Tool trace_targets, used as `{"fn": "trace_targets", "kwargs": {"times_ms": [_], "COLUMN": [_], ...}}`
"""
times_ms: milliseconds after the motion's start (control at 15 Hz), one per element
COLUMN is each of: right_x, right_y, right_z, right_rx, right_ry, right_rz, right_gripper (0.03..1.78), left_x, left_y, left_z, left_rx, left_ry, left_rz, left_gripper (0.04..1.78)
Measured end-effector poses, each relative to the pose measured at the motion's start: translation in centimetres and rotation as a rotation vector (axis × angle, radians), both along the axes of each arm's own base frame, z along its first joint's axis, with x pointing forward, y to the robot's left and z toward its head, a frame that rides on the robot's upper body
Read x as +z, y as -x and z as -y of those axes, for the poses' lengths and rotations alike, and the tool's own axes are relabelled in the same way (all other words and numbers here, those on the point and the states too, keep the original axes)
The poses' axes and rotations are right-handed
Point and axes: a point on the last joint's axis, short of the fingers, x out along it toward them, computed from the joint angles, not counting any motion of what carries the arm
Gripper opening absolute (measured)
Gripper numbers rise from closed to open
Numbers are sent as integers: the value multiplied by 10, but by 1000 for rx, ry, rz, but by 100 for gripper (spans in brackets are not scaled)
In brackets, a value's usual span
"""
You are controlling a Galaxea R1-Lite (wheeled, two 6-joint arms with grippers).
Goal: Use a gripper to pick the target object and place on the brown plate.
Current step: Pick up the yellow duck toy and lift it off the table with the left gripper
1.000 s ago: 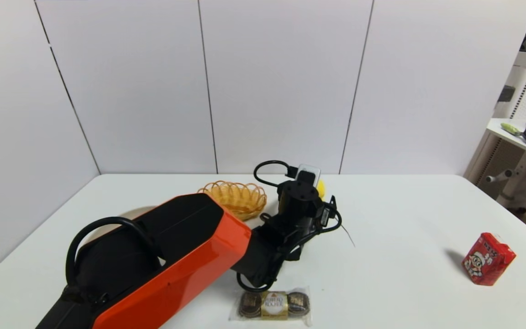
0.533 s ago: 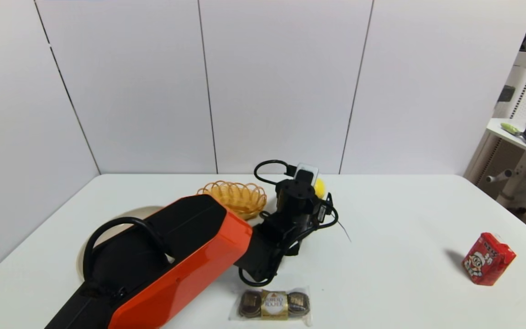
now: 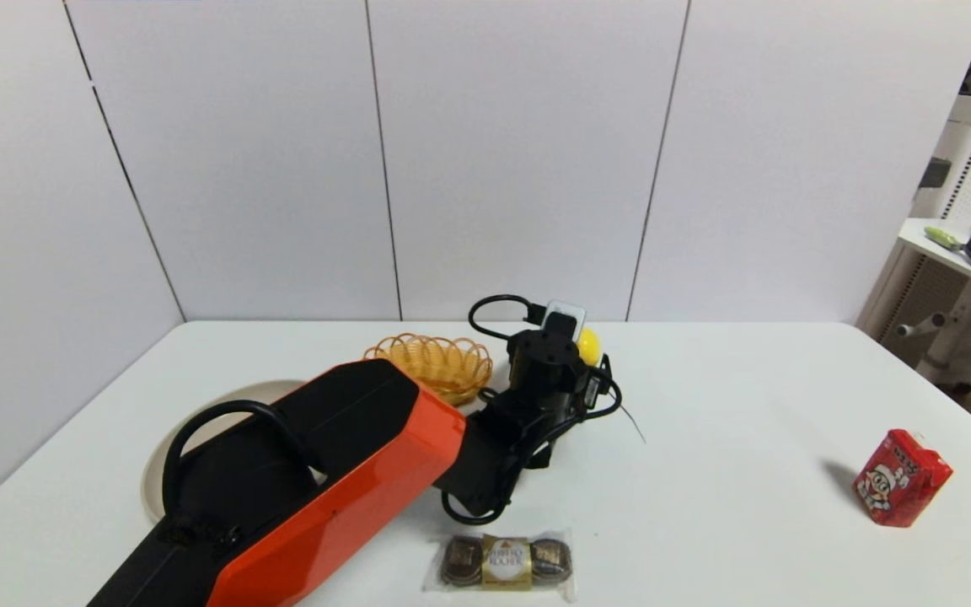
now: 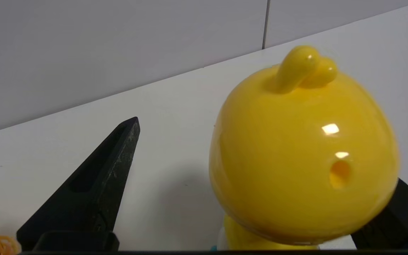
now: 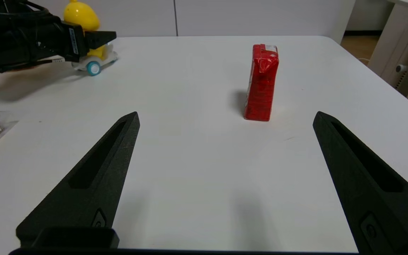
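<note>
The yellow duck toy [image 3: 590, 345] stands on the white table at the back centre, mostly hidden behind my left arm's black wrist [image 3: 546, 364]. In the left wrist view my left gripper [image 4: 266, 152] is open, its fingers on either side of the duck's round head [image 4: 303, 148]; one finger [image 4: 97, 187] stands clear of it. The right wrist view shows the duck [image 5: 82, 15] with its blue wheel on the table. The brown plate [image 3: 190, 417] lies at the left, largely under the left arm. My right gripper [image 5: 226, 114] is open and empty above the table.
An orange woven basket [image 3: 432, 362] sits just left of the left gripper. A wrapped pack of chocolates [image 3: 506, 561] lies near the front edge. A red carton [image 3: 900, 477] stands at the right, and shows ahead of the right gripper [image 5: 260, 83].
My left arm has shifted slightly, uncovering more of the plate and of the duck's head. The duck stays on the table.
</note>
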Motion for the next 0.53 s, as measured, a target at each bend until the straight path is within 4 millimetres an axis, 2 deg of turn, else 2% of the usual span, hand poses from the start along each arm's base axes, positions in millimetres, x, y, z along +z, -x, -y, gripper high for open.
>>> {"fn": "trace_targets", "kwargs": {"times_ms": [67, 133, 333, 533], "right_x": [0, 0, 0, 0], "right_y": [0, 0, 0, 0], "right_z": [0, 0, 0, 0], "right_rx": [0, 0, 0, 0], "right_ry": [0, 0, 0, 0], "right_rz": [0, 0, 0, 0], "right_gripper": [169, 169, 169, 169], "left_x": [0, -1, -2, 0], "left_y": [0, 0, 0, -1], "left_z": [0, 0, 0, 1], "left_rx": [0, 0, 0, -1], "left_ry": [0, 0, -4, -1], "left_rz": [0, 0, -2, -1], "left_gripper": [169, 161, 113, 81]}}
